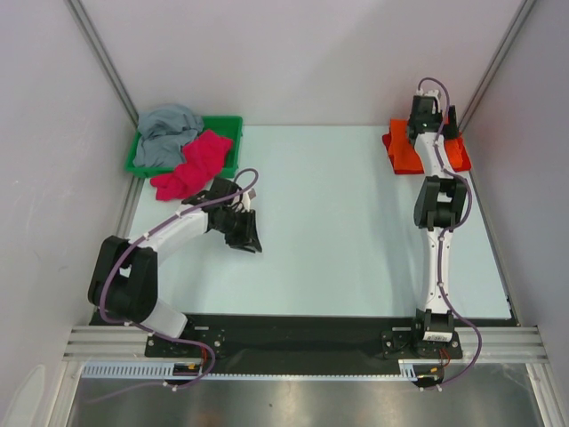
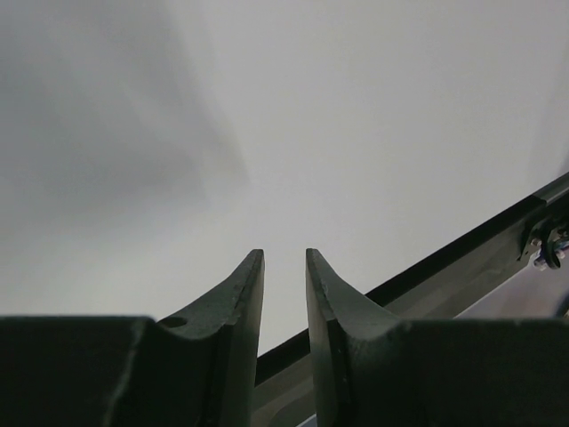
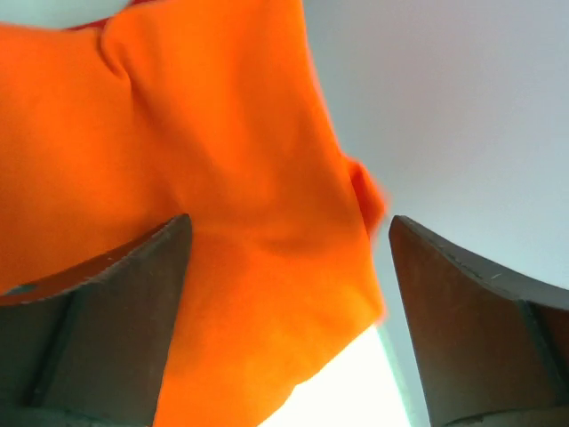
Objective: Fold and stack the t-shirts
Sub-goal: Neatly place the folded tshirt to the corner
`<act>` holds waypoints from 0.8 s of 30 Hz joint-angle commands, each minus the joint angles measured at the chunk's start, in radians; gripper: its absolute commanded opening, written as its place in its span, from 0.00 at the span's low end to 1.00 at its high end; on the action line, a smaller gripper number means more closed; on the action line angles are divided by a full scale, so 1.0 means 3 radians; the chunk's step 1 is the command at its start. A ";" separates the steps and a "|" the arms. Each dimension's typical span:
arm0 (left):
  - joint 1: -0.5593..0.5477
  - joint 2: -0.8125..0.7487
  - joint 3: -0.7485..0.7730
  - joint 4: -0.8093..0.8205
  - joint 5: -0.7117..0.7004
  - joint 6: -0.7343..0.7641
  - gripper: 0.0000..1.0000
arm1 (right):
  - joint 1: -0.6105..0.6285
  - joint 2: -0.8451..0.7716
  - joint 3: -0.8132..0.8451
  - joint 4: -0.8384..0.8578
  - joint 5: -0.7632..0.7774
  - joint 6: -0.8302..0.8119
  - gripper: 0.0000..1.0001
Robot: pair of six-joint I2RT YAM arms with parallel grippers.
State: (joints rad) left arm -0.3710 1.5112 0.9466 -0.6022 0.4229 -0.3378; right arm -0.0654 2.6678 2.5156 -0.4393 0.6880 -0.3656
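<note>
One grey shirt (image 1: 167, 133), one pink (image 1: 191, 165), one orange (image 1: 402, 153) — right gripper (image 3: 289, 229) spread, left gripper (image 2: 284, 260) ajar.

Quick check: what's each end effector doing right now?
Left end effector: slightly open, holding nothing.
Right end effector: wide open over the orange t-shirt, not gripping it.

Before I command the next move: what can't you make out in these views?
Top view: the right arm covers the middle of the orange t-shirt, so its fold cannot be judged.
Right wrist view: the orange cloth runs off the top and left edges; whether the open right gripper touches it is unclear.
Top view: the grey t-shirt and pink t-shirt lie heaped over the green tray; anything beneath is hidden.
</note>
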 commanded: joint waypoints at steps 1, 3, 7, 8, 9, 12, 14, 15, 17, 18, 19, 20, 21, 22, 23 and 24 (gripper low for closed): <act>-0.0016 -0.0154 0.0091 -0.0176 -0.0141 0.0149 0.30 | -0.0043 0.0040 0.0261 0.0452 0.0355 -0.0142 1.00; -0.0016 -0.0164 0.0122 -0.0207 -0.0203 0.0160 0.30 | 0.0008 -0.0056 0.0266 0.0340 0.0371 0.0012 1.00; -0.0021 -0.0149 0.0224 -0.0141 -0.0147 0.0073 0.29 | 0.0208 -0.0460 -0.0020 0.0411 0.0427 -0.0029 1.00; -0.0021 -0.0144 0.0240 -0.0085 -0.0116 0.0042 0.29 | 0.0208 -0.0572 -0.0030 0.0360 0.0397 0.0002 1.00; -0.0021 -0.0144 0.0260 -0.0044 -0.0020 0.0007 0.29 | 0.0329 -0.0619 -0.0046 0.0228 0.0356 0.0144 1.00; -0.0057 -0.0139 0.0311 0.0018 0.0099 -0.0086 0.29 | 0.0371 -0.0763 -0.0132 -0.0155 0.0070 0.0420 1.00; -0.0118 -0.0159 0.0332 0.0013 0.0104 -0.0106 0.28 | 0.0392 -0.0793 -0.0077 -0.0472 -0.0104 0.0808 0.97; -0.0129 -0.0200 0.0322 0.0043 0.0124 -0.0127 0.29 | 0.0397 -0.0895 -0.0107 -0.0747 -0.0221 0.0926 0.95; -0.0139 -0.0261 0.0256 0.0115 0.0196 -0.0218 0.29 | 0.0443 -0.1089 -0.0381 -0.0983 -0.0497 0.1203 0.94; -0.0139 -0.0292 0.0235 0.0232 0.0216 -0.0264 0.29 | 0.0458 -0.1313 -0.0500 -0.1046 -0.0625 0.1360 0.94; -0.0139 -0.0368 0.0199 0.0304 0.0287 -0.0376 0.31 | 0.0469 -0.1457 -0.0632 -0.1092 -0.0854 0.1473 0.95; -0.0139 -0.0415 0.0168 0.0385 0.0313 -0.0453 0.32 | 0.0484 -0.1600 -0.0953 -0.1163 -0.0973 0.1712 0.96; -0.0139 -0.0471 0.0102 0.0488 0.0334 -0.0535 0.34 | 0.0484 -0.1900 -0.1103 -0.1199 -0.1131 0.1821 0.97; -0.0144 -0.0567 0.0076 0.0666 0.0375 -0.0688 0.35 | 0.0479 -0.2050 -0.1297 -0.1220 -0.1527 0.1913 0.98; -0.0144 -0.0619 0.0056 0.0764 0.0395 -0.0755 0.36 | 0.0489 -0.2193 -0.1471 -0.1246 -0.1709 0.2107 0.98; -0.0144 -0.0665 0.0035 0.0836 0.0416 -0.0816 0.36 | 0.0484 -0.2387 -0.1877 -0.1220 -0.1908 0.2169 1.00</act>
State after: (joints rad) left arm -0.4099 1.3861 0.9707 -0.4923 0.4904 -0.4816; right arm 0.0868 2.1231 2.1017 -0.7410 0.3569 0.1055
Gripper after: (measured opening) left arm 0.356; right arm 0.987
